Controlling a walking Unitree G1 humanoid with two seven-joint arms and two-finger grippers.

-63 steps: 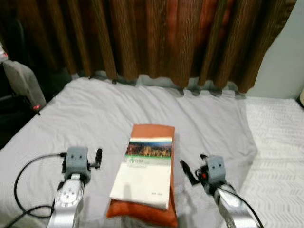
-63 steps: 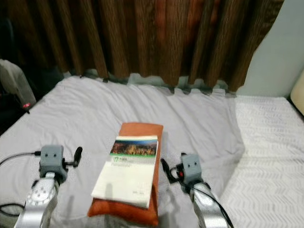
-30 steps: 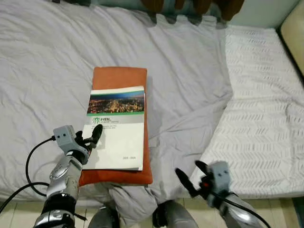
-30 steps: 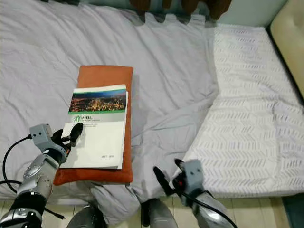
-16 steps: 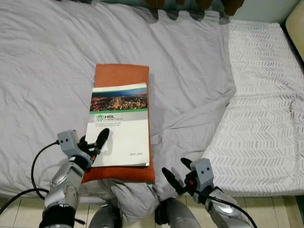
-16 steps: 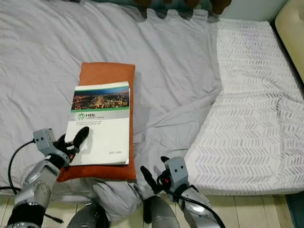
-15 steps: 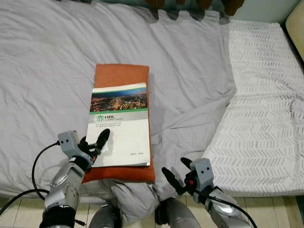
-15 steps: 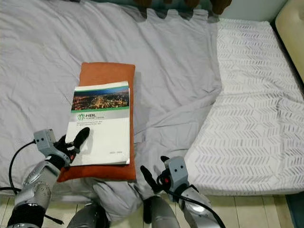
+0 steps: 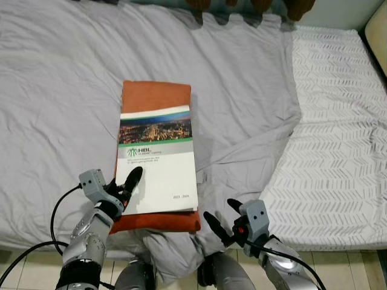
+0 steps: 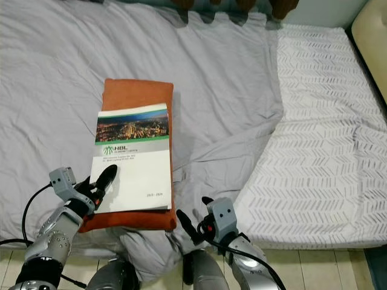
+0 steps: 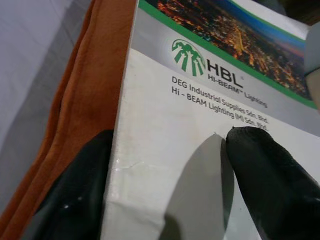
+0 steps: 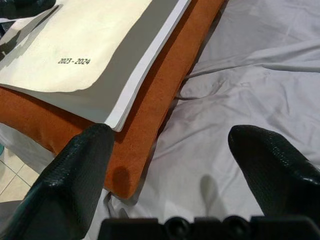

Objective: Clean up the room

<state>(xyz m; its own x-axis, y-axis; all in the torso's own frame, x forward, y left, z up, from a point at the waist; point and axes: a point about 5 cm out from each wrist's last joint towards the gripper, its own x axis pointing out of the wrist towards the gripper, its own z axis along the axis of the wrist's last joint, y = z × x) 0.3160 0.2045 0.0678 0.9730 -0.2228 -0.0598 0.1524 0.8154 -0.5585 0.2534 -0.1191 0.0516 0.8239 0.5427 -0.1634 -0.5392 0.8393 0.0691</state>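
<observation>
A white catalogue (image 9: pixel 158 160) with a city photo and green "HBL" logo lies on a flat orange cushion (image 9: pixel 156 96) on the bed. My left gripper (image 9: pixel 126 183) is open at the catalogue's near left corner. One of its fingers (image 11: pixel 270 170) rests over the cover and the other sits by the left edge above the cushion (image 11: pixel 85 100). My right gripper (image 9: pixel 222 214) is open and empty, low at the bed's front edge. It is just right of the cushion's near right corner (image 12: pixel 165 85).
A wrinkled grey sheet (image 9: pixel 60 72) covers the bed and hangs over its front edge. A bare white patterned mattress (image 9: pixel 338 121) lies to the right, with a cream pad (image 10: pixel 372 30) at the far right. Brown curtain hems (image 9: pixel 199 6) are at the back, and tiled floor (image 9: pixel 18 266) is below.
The camera has tilted down from the curtain to the bed. My left gripper has come onto the catalogue's near left corner. The right gripper has dropped to the front edge and drifted left.
</observation>
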